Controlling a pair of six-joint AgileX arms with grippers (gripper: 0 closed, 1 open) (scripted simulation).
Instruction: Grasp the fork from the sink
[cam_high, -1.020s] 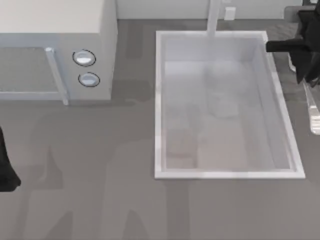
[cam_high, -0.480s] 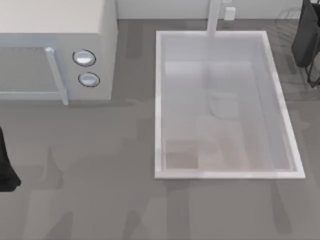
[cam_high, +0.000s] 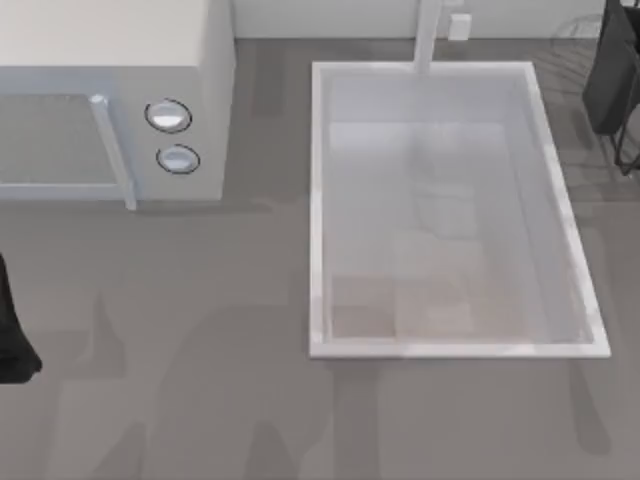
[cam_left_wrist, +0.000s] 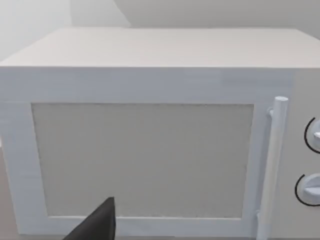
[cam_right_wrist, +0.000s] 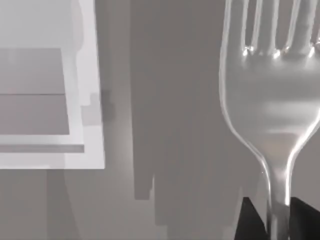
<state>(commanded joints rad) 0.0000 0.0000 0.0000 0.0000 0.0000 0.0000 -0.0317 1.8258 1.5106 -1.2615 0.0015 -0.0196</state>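
One fork (cam_right_wrist: 272, 100), lifted, in right claw (cam_right_wrist: 278, 220).

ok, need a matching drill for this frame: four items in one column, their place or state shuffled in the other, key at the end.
Items:
1. fork
2. sink
3. microwave
4. left arm

Places or states:
A. parked at the table's left edge
B. basin with nothing in it, right of centre
C. held by its handle in the right gripper, over the counter beside the sink
D. door shut, at the table's far left

Pairs: 1-C, 2-B, 3-D, 4-A
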